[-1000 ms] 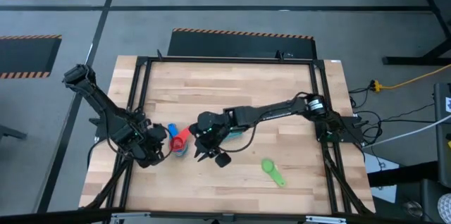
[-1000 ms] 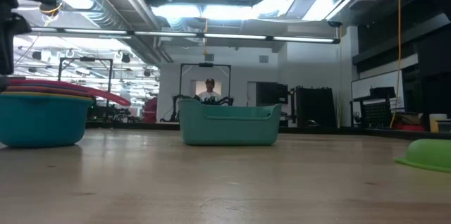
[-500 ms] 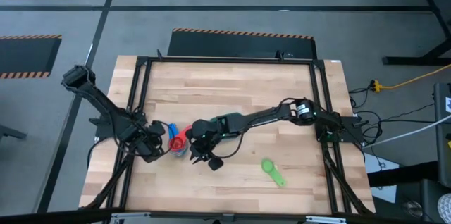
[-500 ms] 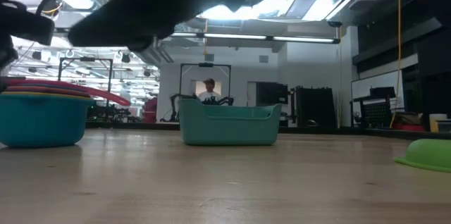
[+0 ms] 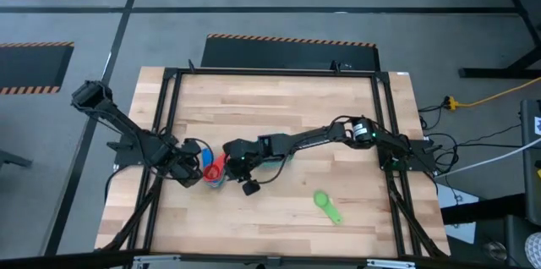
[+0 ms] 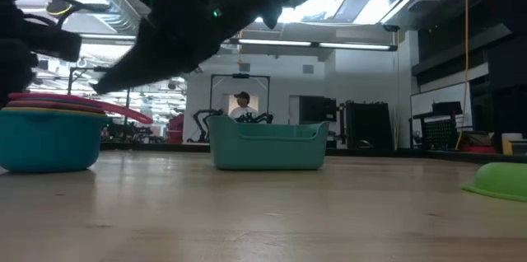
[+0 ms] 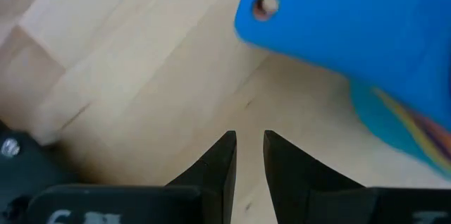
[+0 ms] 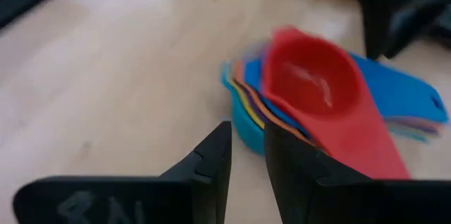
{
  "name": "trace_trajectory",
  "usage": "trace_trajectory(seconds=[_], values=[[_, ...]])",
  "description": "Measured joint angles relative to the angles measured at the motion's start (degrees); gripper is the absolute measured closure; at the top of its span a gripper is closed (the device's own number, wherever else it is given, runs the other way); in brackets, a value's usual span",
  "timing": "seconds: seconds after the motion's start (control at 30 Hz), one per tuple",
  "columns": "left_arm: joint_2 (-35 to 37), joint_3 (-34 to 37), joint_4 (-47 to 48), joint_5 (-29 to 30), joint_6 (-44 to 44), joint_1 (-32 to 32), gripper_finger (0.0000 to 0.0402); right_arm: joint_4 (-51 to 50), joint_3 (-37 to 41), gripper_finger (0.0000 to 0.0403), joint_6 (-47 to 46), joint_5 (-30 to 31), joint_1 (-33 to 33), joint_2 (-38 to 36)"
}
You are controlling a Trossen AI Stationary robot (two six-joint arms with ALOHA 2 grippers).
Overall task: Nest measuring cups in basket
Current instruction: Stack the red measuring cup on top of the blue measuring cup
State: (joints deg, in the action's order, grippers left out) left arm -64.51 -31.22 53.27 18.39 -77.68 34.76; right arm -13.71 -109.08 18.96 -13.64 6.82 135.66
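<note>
The right hand [image 5: 239, 176] hovers just right of the stack [image 5: 215, 172] of nested cups, its fingers [image 8: 211, 155] nearly together with a thin gap and nothing between them; the left hand [image 5: 193, 167] sits just left of the same stack, fingers [image 7: 220, 157] likewise close-set and empty, near the blue handle [image 7: 352, 23]; the red cup [image 8: 310, 79] lies on top of the stack, which rests on the table [image 5: 279, 108] left of centre; the teal basket [image 6: 268, 144] stands apart on the table, just right of the stack, holding no cups; a green cup [image 5: 326, 204] lies alone, nearer and further right; a person [image 6: 242, 107] shows in the room beyond.
</note>
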Motion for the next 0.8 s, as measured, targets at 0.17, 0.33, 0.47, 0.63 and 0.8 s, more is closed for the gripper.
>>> trace_trajectory(seconds=[0.17,0.33,0.47,0.63,0.8], values=[[0.0,0.0,-3.17,1.68,3.34,-2.59,0.0335,-1.57,0.0,0.0314,0.0,1.3,-1.84,0.0],[0.0,0.0,-5.83,2.01,7.13,-5.55,0.0335,-1.9,0.0,0.0314,0.0,1.34,-3.31,0.0],[0.0,0.0,-7.85,2.0,10.54,-7.89,0.0335,-1.9,0.0,0.0314,0.0,1.3,-4.17,0.0],[0.0,0.0,-11.76,2.01,16.36,-10.87,0.0335,-1.72,0.0,0.0314,0.0,1.83,-4.8,0.0],[0.0,0.0,-17.59,2.01,24.38,-13.46,0.0335,-0.63,0.0,0.0314,0.34,4.47,-4.82,0.0]])
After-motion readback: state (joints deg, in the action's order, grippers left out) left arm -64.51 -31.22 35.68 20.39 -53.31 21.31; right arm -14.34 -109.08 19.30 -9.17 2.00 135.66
